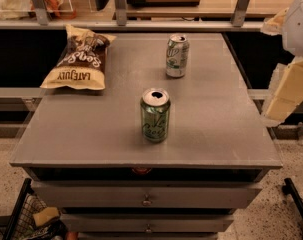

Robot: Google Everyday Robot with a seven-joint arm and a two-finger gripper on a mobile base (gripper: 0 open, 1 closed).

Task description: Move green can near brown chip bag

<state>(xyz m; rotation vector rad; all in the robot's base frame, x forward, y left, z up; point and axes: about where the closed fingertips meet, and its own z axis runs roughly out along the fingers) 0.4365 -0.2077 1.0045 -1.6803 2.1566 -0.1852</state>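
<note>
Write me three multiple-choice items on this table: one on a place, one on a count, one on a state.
1. Where is the brown chip bag? A far left corner; B front edge; C right side.
2. How many cans stand on the table? A one; B two; C three.
3. The green can is: A tipped over; B upright; C stacked on the bag.
A: the bag lies far left. B: green can plus paler can. B: it stands alone, with the gripper beyond the table's right edge.
</note>
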